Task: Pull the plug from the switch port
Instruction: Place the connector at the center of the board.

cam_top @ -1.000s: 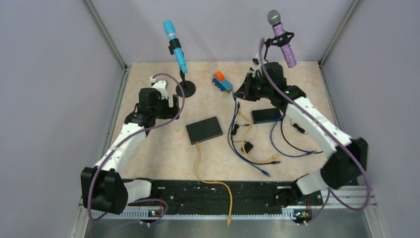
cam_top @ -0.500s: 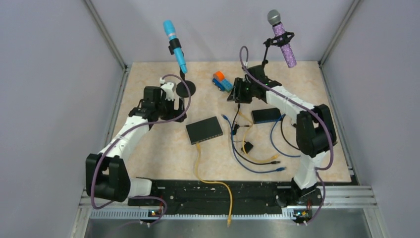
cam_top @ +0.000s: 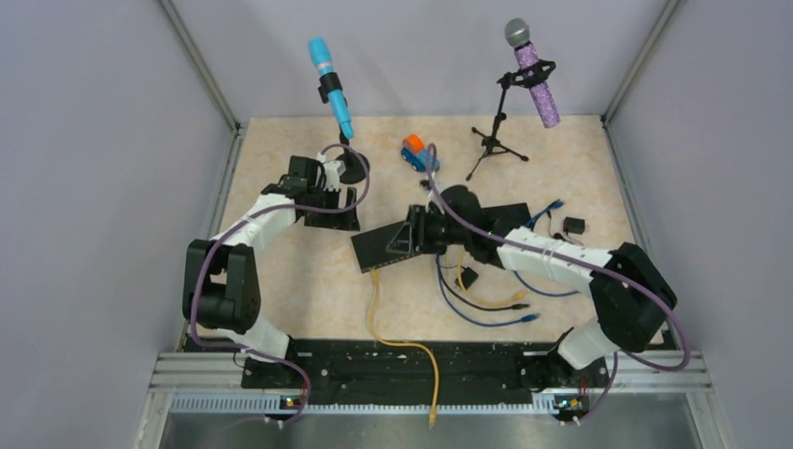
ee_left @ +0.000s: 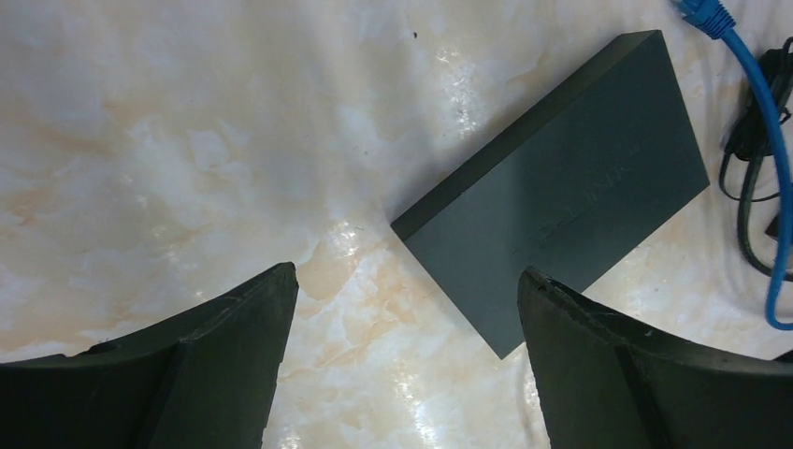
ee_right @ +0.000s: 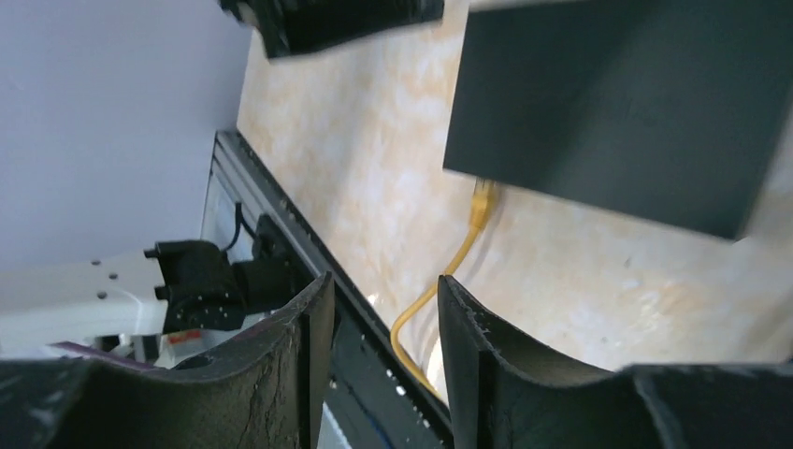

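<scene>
The yellow plug (ee_right: 482, 195) sits in a port on the near edge of the flat black switch (cam_top: 374, 249), which lies askew near the middle of the marble-patterned table (cam_top: 281, 271). From the plug, the yellow cable (cam_top: 409, 344) runs away from the switch toward me, bends once and drops over the black rail at the table's near edge.

My right claw (cam_top: 404, 238) hangs over the right end of the switch, pointing across it. In its own wrist view the claw (ee_right: 379, 323) shows its two fingers set a narrow gap apart, with nothing between them; the plug and cable lie beyond the tips, untouched.

My left claw (cam_top: 344, 204) is just left of the switch, beyond its far left corner. Its wrist view shows that claw (ee_left: 407, 281) spread wide and empty, looking down on bare table, with the switch (ee_left: 561, 196) off to one side.

On the far side of the switch from the left claw, loose blue cables (cam_top: 486, 318) loop over the table among black leads. A second dark box there is partly hidden by the right arm. Farther back from the switch stands a small toy truck (cam_top: 419, 154). Beyond it, a blue microphone (cam_top: 329, 84) and a purple microphone (cam_top: 538, 79) stand on black stands at the table's far edge.
</scene>
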Available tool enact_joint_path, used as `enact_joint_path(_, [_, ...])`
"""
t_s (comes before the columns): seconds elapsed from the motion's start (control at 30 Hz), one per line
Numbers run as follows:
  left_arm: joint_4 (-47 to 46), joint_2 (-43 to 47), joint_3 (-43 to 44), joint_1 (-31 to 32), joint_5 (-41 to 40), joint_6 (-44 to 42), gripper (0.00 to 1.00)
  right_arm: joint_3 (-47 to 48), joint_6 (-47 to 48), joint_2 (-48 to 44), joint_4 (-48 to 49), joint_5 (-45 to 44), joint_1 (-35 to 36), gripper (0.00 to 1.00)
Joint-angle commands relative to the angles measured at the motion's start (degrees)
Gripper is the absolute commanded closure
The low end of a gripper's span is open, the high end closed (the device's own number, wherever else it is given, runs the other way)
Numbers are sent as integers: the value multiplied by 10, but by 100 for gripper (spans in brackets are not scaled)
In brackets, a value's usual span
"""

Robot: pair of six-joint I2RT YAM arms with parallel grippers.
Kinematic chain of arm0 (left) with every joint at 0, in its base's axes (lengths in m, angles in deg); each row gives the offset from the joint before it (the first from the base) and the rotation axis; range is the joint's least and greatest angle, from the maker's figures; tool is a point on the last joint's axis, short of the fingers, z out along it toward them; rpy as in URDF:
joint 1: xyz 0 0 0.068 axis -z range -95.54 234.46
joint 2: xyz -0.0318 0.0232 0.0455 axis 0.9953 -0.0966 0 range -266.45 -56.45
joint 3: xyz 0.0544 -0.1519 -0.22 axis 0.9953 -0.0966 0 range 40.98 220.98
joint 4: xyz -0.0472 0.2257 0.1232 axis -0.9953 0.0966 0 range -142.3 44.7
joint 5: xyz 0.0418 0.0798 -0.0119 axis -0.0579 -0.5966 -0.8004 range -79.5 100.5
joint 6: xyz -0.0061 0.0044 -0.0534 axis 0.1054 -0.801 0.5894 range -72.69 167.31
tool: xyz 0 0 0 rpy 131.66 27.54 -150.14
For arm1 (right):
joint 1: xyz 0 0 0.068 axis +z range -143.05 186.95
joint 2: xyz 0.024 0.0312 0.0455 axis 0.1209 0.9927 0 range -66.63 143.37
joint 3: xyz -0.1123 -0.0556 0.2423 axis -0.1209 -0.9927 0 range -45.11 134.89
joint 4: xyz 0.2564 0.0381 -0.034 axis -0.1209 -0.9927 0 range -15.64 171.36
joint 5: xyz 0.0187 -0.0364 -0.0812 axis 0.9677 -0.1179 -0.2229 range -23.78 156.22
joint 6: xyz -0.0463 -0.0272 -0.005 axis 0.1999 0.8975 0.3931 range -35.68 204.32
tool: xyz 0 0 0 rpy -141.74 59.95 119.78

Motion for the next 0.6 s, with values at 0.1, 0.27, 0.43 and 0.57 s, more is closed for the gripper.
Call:
enact_joint_path(0.1, [-13,2,1,11,38,8,9,-94,-164,69,238,-4,59,57])
enact_joint_path(0.27, [39,-23,27,40,-13,-56,9,-105,-233,161,348,42,62,60])
enact_joint_path(0.43, [65,-44,36,55,-36,-68,9,-93,-247,192,338,18,62,60])
enact_joint_path(0.57, [69,-52,39,55,-26,-68,10,-76,-238,216,309,24,61,60])
